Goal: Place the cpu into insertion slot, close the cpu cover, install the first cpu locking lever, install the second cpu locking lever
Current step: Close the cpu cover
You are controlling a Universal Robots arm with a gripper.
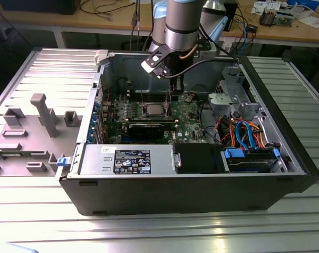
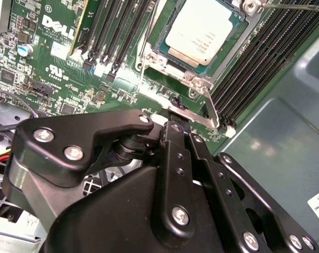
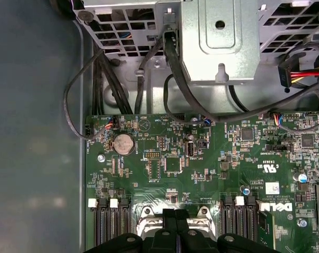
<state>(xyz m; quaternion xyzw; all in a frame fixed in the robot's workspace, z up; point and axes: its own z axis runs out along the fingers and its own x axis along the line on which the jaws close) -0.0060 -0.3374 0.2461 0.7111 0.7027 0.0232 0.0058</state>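
The cpu (image 2: 200, 30), a square chip with a silver-grey top, lies in the insertion slot (image 2: 164, 98) on the green board. The cpu cover (image 2: 239, 48), a thin silver frame, lies flat around the chip's edges. A silver lever arm (image 2: 211, 108) runs along one side of the slot, and a thin wire lever (image 2: 291, 6) shows at the far corner. My gripper (image 2: 176, 122) stands just off the slot's edge beside that lever arm, black fingers together with nothing between them. The exterior view has the gripper (image 1: 172, 94) reaching down into the open case right of the cpu (image 1: 153, 109).
Long black memory slots (image 2: 264, 58) flank the socket on both sides. A grey power box (image 1: 130, 161) fills the case's near side. A metal drive cage (image 3: 217, 37) with black cables and coloured wires (image 1: 243, 132) stands nearby, with the case wall (image 2: 275, 142) close by.
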